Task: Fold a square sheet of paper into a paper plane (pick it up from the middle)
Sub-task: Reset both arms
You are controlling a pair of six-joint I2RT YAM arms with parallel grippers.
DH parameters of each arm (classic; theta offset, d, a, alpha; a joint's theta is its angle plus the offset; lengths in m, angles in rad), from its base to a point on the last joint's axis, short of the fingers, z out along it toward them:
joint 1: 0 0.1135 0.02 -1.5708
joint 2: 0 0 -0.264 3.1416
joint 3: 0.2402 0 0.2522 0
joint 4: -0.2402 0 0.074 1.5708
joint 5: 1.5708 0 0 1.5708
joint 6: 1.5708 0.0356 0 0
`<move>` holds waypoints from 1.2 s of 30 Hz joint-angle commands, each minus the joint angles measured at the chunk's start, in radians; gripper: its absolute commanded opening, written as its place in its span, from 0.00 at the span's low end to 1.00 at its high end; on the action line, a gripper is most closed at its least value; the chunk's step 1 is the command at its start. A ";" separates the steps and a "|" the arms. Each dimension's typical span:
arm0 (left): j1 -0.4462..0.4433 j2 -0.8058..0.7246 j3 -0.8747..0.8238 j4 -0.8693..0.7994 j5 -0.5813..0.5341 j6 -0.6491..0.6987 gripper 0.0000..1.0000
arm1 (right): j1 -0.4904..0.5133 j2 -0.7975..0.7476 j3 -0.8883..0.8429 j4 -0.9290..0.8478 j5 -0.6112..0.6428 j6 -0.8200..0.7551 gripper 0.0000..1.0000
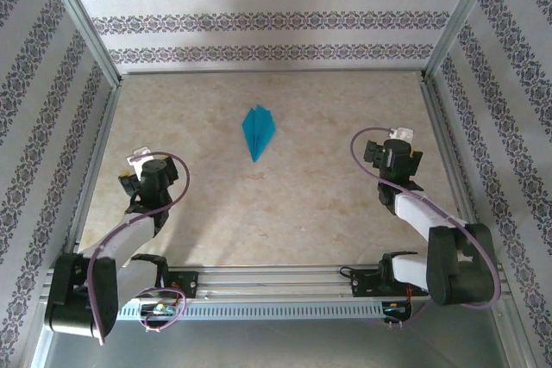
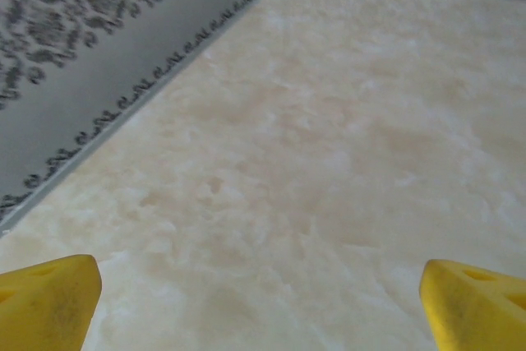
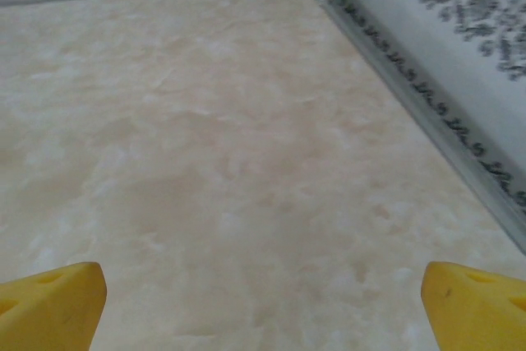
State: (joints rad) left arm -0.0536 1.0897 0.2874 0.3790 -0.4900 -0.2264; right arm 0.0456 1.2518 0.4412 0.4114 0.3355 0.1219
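On the table point(image 1: 302, 213) lies the paper plane point(image 1: 258, 131)

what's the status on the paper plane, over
Left gripper open, empty, left of table. Right gripper open, empty, right side. Paper plane folded, flat mid-table, touching neither. Nothing seen blocking it.

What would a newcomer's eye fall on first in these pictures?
The teal-blue folded paper plane, a creased pointed dart, lies alone near the middle of the beige marbled table, its narrow tip pointing towards the arms. The left gripper and right gripper, both wide open, stand well apart from it on either side.
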 commanded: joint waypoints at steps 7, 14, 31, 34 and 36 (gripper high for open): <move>0.033 0.219 -0.019 0.488 0.285 0.188 0.99 | -0.020 0.168 -0.053 0.406 -0.313 -0.109 0.98; 0.055 0.395 0.032 0.608 0.401 0.185 0.99 | -0.021 0.253 -0.062 0.491 -0.370 -0.130 0.98; 0.052 0.501 0.062 0.642 0.384 0.188 0.99 | -0.036 0.264 -0.052 0.486 -0.339 -0.097 0.98; 0.052 0.500 0.071 0.623 0.383 0.188 1.00 | -0.036 0.264 -0.052 0.485 -0.339 -0.097 0.98; 0.052 0.501 0.072 0.623 0.384 0.188 1.00 | -0.036 0.264 -0.052 0.486 -0.339 -0.097 0.98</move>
State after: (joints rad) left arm -0.0109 1.5852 0.3431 0.9607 -0.1207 -0.0551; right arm 0.0212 1.5066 0.3859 0.8658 -0.0013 0.0158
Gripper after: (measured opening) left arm 0.994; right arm 0.980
